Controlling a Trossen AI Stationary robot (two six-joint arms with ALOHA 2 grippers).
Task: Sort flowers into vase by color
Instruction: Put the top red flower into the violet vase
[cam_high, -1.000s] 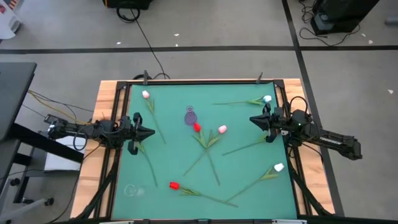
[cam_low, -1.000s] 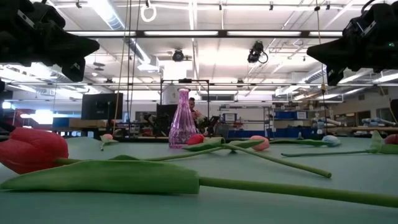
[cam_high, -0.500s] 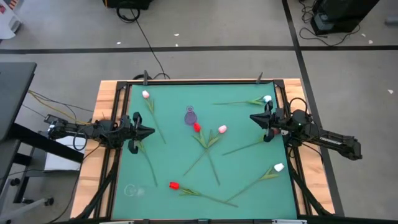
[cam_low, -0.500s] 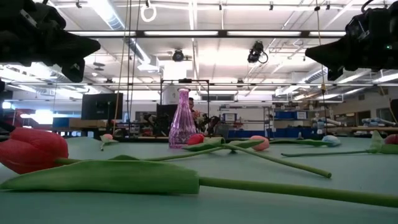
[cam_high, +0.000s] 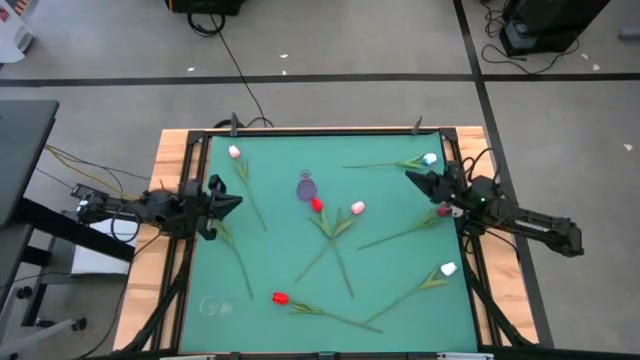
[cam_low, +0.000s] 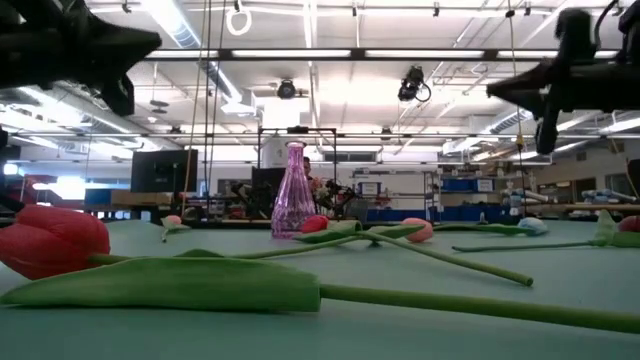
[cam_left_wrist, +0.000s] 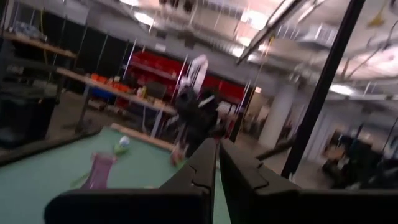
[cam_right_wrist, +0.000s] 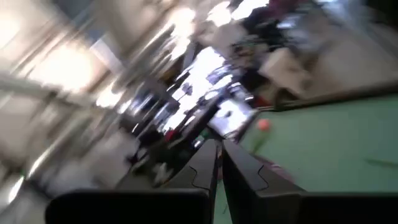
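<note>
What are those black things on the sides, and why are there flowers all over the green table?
Those black things are two robot arms. The top picture looks straight down, one looks level across the table, and two come from little cameras on the arms' wrists. The left gripper and the right gripper each have two fingers, pressed shut and holding nothing. They hang above the table's side edges. On the green table lie pretend tulips: a red one, another red one, pink ones, and white ones. The small purple vase stands upright and has no flowers in it yet.
</note>
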